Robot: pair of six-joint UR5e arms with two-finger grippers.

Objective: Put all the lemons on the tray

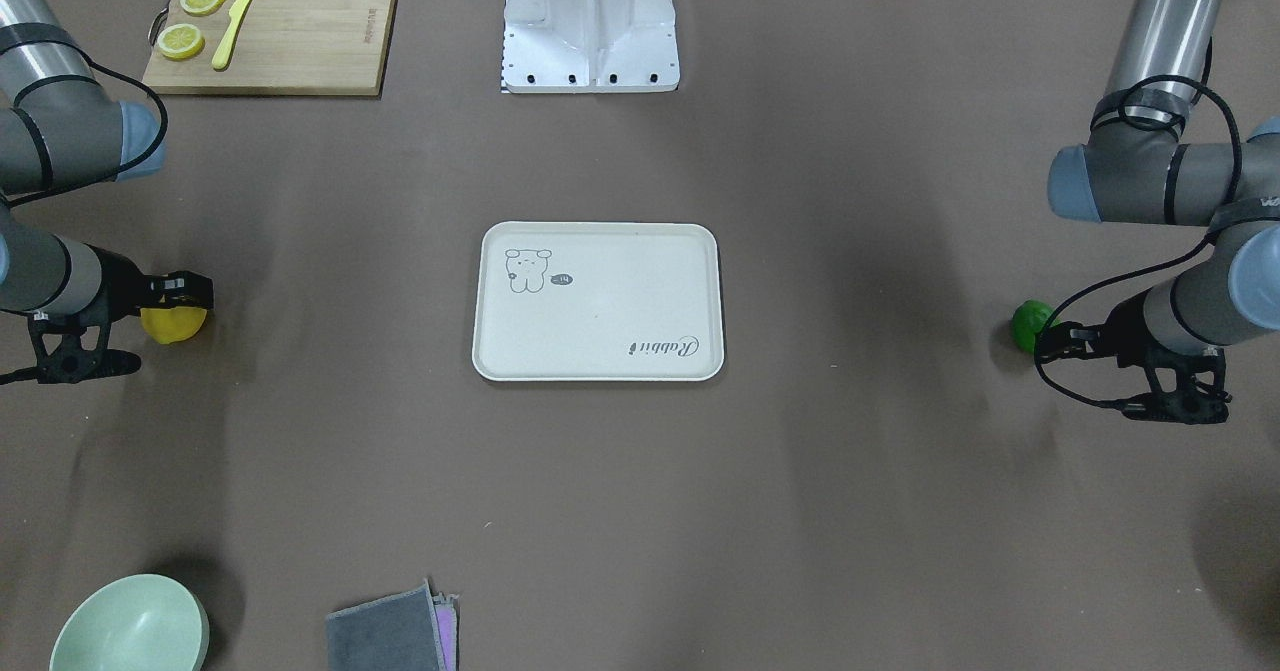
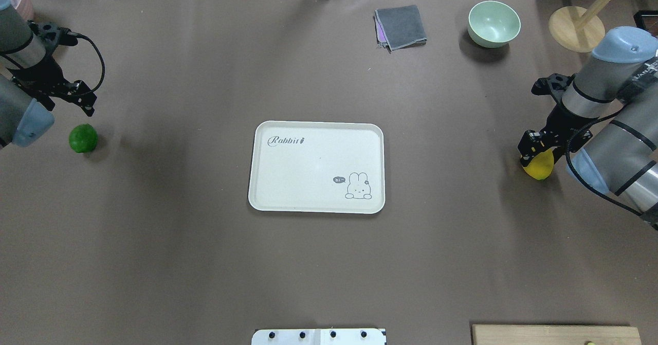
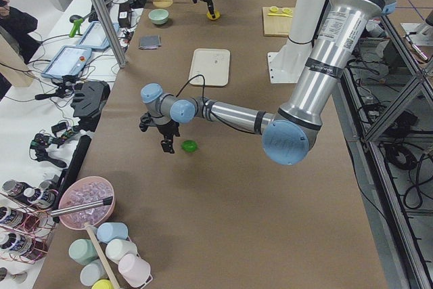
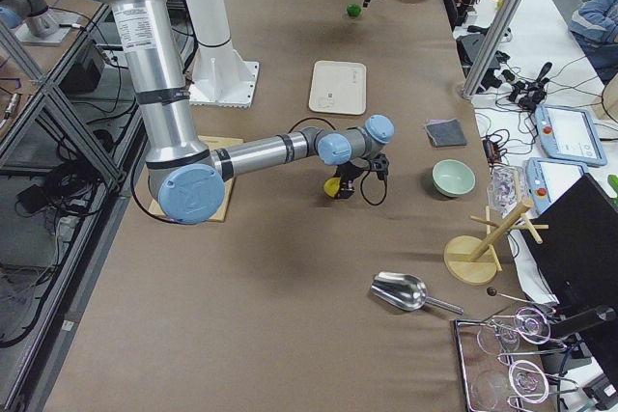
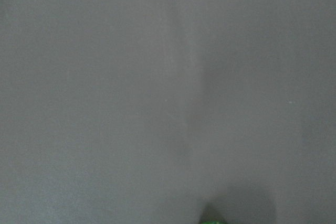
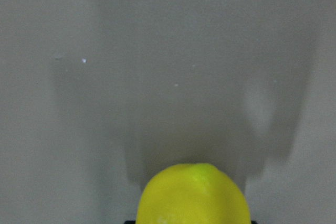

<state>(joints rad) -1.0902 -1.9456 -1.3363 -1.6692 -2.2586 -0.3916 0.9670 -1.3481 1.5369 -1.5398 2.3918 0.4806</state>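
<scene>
The cream-white tray (image 2: pixel 316 149) with the "Rabbit" script lies bare at mid-table, also in the front view (image 1: pixel 600 251). The yellow lemon (image 2: pixel 540 167) sits at the table's right side, and my right gripper (image 2: pixel 534 149) is down over it with its fingers against the lemon's sides. The lemon fills the bottom of the right wrist view (image 6: pixel 191 195). The green lemon (image 2: pixel 83 138) lies on the table at the far left. My left gripper (image 2: pixel 86 106) is open just beyond it, not touching. Only a green sliver (image 5: pixel 212 220) shows in the left wrist view.
A wooden cutting board (image 1: pixel 270 31) with lemon slices (image 1: pixel 181 41) and a yellow knife (image 1: pixel 233 26) lies near the robot on its right. A green bowl (image 2: pixel 493 23), a grey cloth (image 2: pixel 401 26) and a wooden rack base (image 2: pixel 576 29) stand along the far edge.
</scene>
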